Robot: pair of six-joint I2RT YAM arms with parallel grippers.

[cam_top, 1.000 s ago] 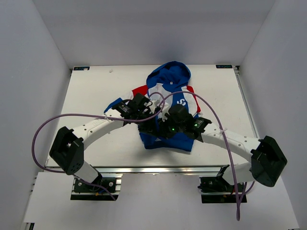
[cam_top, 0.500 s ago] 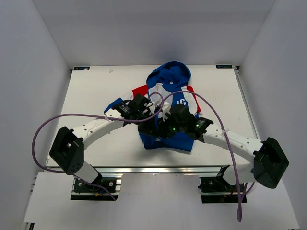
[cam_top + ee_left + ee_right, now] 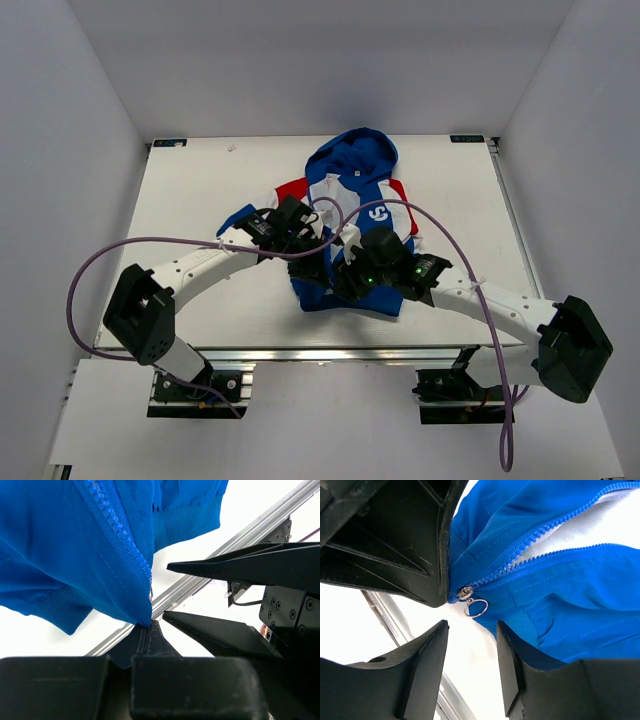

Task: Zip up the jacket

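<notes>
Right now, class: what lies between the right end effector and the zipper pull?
Nothing. The right wrist view shows only a bare gap between the open right end effector and the zipper pull.

White bench [image 3: 200, 190], matte, rectangular. Aluminium rail [image 3: 330, 353] runs along its near edge. One small black tag at each far corner: left tag [image 3: 170, 143], right tag [image 3: 467, 138]. Tiny pale speck [image 3: 231, 148] near the left tag. Plain white walls [image 3: 320, 70] enclose three sides.

white chest mark [image 3: 377, 213] on the jacket [image 3: 352, 162], too small to read, corner tags [image 3: 467, 138] on the table [image 3: 200, 200], illegible
</notes>
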